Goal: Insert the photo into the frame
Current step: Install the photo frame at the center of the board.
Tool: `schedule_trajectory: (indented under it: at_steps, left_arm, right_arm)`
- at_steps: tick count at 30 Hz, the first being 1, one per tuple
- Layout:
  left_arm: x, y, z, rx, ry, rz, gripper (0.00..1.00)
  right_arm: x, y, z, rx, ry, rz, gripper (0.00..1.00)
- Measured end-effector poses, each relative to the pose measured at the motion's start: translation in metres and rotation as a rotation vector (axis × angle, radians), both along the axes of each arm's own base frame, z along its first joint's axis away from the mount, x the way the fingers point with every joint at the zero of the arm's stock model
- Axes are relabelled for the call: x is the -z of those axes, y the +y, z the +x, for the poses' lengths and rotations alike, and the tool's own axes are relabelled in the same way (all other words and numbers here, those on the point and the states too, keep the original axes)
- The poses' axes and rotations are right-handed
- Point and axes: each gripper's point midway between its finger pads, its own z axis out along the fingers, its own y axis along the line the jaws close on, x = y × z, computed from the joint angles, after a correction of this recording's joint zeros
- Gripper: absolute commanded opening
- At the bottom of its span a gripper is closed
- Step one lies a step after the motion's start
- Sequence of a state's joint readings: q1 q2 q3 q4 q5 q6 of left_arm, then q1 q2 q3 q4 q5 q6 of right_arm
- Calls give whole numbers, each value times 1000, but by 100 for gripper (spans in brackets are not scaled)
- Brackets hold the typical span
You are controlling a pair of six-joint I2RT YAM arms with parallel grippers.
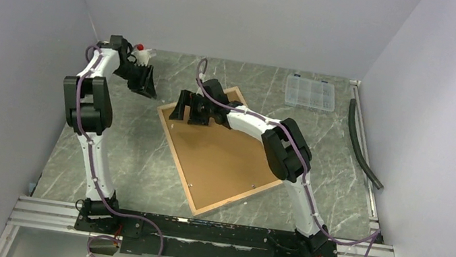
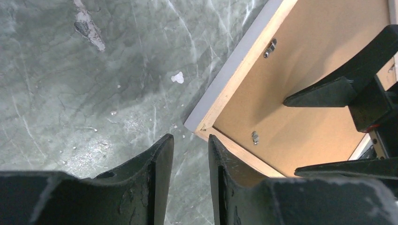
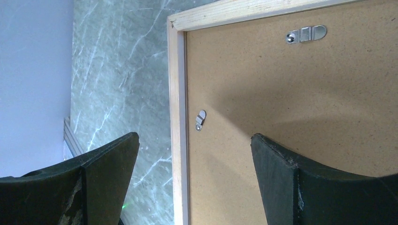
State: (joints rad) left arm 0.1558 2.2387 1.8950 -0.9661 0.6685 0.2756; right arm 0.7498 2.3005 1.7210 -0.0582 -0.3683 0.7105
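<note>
Corner work at the back of the frame [image 3: 220, 11], photo unseen

Right gripper [image 3: 195, 140] hangs with its jaws wide apart and empty. Directly beneath it the frame's corner lies face down, the brown backing panel [image 3: 291, 93] seated inside the wooden rails and a small metal clip [image 3: 200, 119] just below the gap. Left gripper [image 2: 190, 140], jaws a narrow gap apart and holding nothing, hovers over the table [image 2: 94, 93] just outside that same corner. The photo shows in no view; whether it lies under the panel cannot be told. The step in hand looks like working the back clips. The next move calls for one fingertip set precisely against a clip, without shoving the frame.
</note>
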Motion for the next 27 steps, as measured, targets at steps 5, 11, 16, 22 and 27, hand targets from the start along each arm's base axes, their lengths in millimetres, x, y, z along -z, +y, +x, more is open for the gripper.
schedule_trajectory:
  at_steps: [5,11,16,22,27]
  left_arm:
    - [11,-2,-4,5,19,25,40]
    - [31,-9,-11,18,63,21,39]
    - [42,-19,-14,34,90,5,29]
    - [41,-28,-13,53,82,-5,24]
    - [40,-28,-13,56,72,-10,23]
  right_arm:
    - [0,0,0,-1,1,0,93]
    - [1,5,-3,-9,-2,3,92]
    - [1,14,-4,-24,-8,12,91]
    - [1,21,-7,-39,-10,17,90]
    - [2,29,-11,-57,-10,26,90]
